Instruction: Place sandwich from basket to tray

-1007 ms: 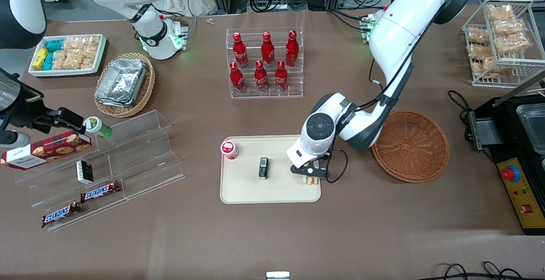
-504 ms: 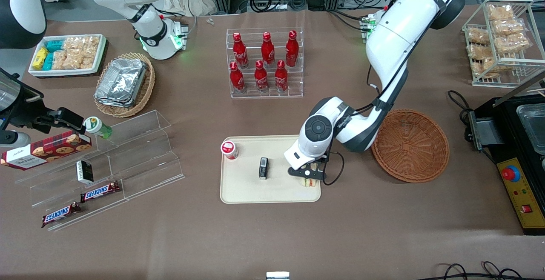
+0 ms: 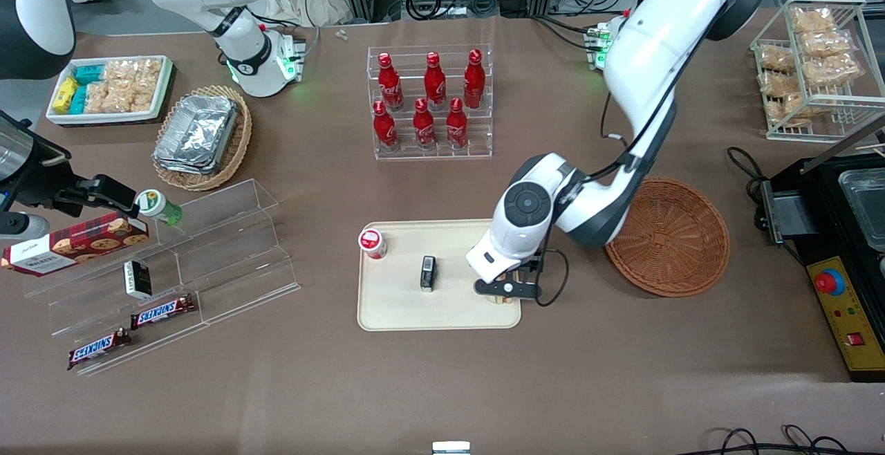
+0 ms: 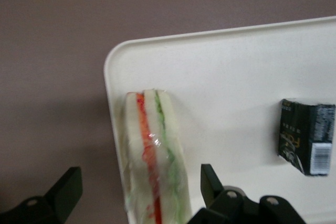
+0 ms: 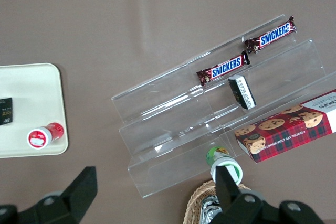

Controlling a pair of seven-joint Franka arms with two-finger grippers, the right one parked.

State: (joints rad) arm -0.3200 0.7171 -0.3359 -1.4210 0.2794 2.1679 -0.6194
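The sandwich (image 4: 155,156), pale bread with red and green layers in clear wrap, lies on the cream tray (image 4: 236,77) close to its rounded corner. My left gripper (image 4: 139,174) is open, one finger on each side of the sandwich with a gap to it. In the front view the gripper (image 3: 507,290) hangs low over the tray (image 3: 401,306) at the corner nearest the reddish-brown round basket (image 3: 667,234), and hides most of the sandwich. The basket holds nothing and lies beside the tray toward the working arm's end.
On the tray also stand a red-capped cup (image 3: 372,243) and a small black box (image 3: 428,273), which also shows in the left wrist view (image 4: 307,136). A rack of red bottles (image 3: 430,102) stands farther from the camera. A clear stepped shelf (image 3: 207,254) lies toward the parked arm's end.
The gripper has shifted a little toward the front camera and now covers the sandwich in the front view. The sandwich stays at the same tray corner.
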